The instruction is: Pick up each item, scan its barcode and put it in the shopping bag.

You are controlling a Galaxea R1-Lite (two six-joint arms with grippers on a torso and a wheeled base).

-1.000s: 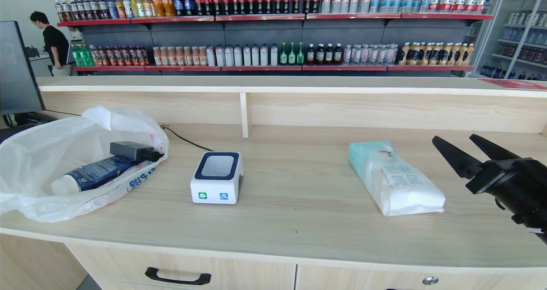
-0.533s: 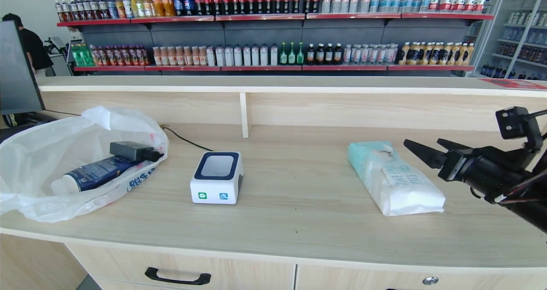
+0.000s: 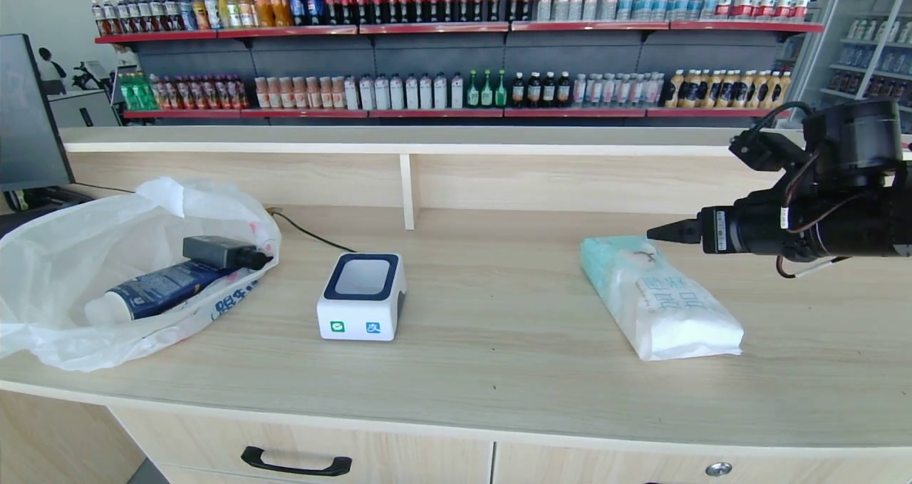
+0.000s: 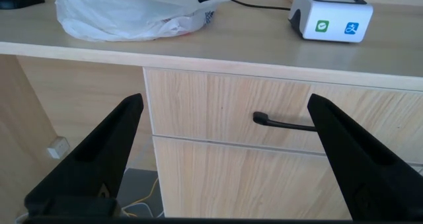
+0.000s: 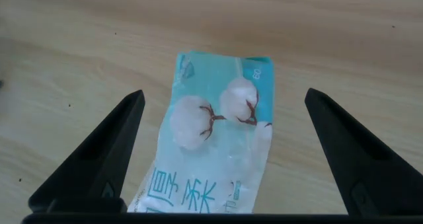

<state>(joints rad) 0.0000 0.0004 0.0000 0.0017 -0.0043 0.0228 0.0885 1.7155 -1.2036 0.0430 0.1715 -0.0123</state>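
Note:
A pale teal and white tissue pack lies flat on the right of the wooden counter. My right gripper hovers just above its far end, open; in the right wrist view the pack lies below the gap of that gripper. The white scanner stands mid-counter. At the left the white shopping bag lies slumped, holding a blue bottle and a dark item. My left gripper is open, low in front of the drawers, below the bag and scanner.
A raised ledge runs along the counter's back, with a thin divider. A dark monitor stands at the far left. The scanner's cable trails toward the bag. A drawer handle sits under the counter edge.
My right arm has moved in from the counter's right edge and swung left, ending over the far end of the tissue pack. Nothing else on the counter has moved.

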